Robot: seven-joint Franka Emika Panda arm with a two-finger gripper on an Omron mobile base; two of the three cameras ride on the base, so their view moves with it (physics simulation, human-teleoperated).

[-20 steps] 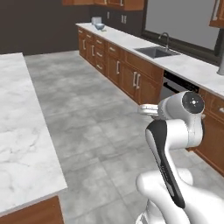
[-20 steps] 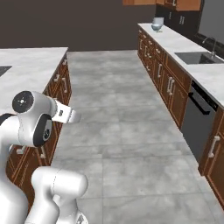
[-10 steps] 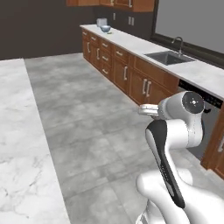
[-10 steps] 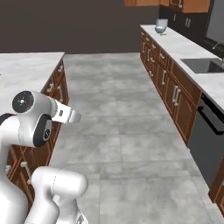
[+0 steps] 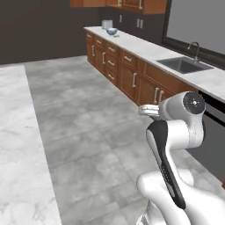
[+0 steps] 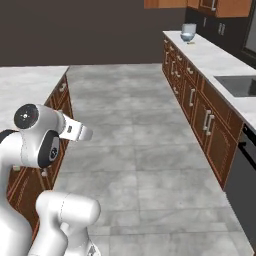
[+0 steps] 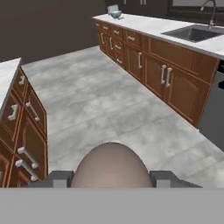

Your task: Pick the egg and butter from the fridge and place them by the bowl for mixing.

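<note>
Hand view: our end effector (image 7: pixel 112 180) grips the egg (image 7: pixel 112 168); base has rolled closer to the bowl (image 5: pixel 111 31) on the worktop (image 5: pixel 145 48); delivery pending.

egg (image 7: pixel 112 166) bottom behind grey band

A rendered home kitchen: a long run of brown wooden cabinets (image 5: pixel 132 77) under a pale marble desk (image 5: pixel 145 48) with an inset sink (image 5: pixel 184 65) and faucet (image 5: pixel 193 45), grey tiled floor (image 6: pixel 130 130), and a marble island (image 5: pixel 17 145) opposite.
</note>
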